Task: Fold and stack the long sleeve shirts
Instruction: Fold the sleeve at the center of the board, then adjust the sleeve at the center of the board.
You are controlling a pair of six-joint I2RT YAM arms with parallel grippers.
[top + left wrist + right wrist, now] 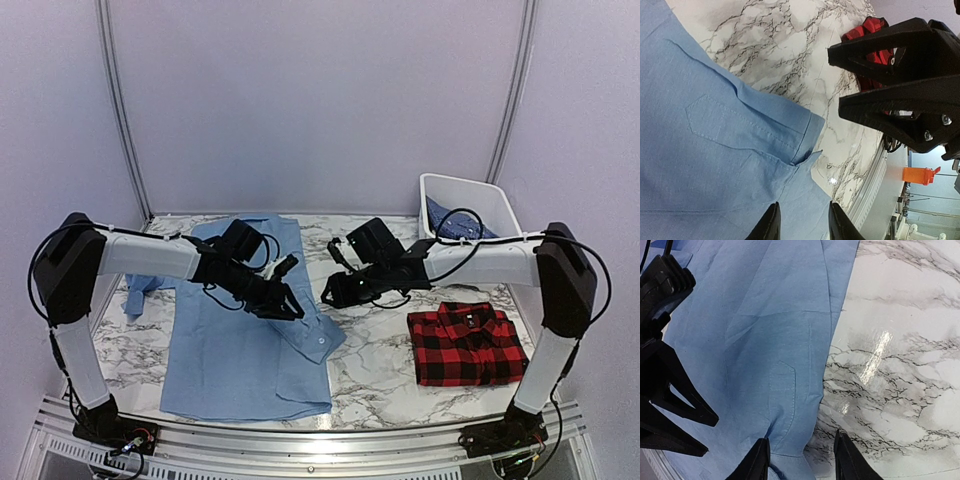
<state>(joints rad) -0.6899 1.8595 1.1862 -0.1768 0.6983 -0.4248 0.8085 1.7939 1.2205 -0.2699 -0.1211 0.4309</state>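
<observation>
The plain light blue cotton button-up shirt (235, 350) lies spread on the white marble-patterned tabletop (385, 370) in front of the left arm. One long sleeve (300, 325) is laid slantwise across its body, so that the buttoned cuff (807, 132) juts past the right hem onto bare marble. The left gripper (804, 212) hovers just above that cuff with its fingers parted and nothing pinched between them. The right gripper (800, 440) hangs close beside it over the same cuff edge, also spread and empty. The step in hand appears to be the sleeve fold on this first-layer garment. The opposite sleeve (137, 290) sticks out to the left, and the body is not yet doubled over. The next move likely calls for tucking the overhanging cuff back inside the outline, then bringing the far sleeve in. Further right, the red-and-black plaid flannel shirt (467, 345) sits as a folded square, probably the base for stacking. A darker blue patterned shirt (450, 215) waits inside the white plastic bin (505, 212).
</observation>
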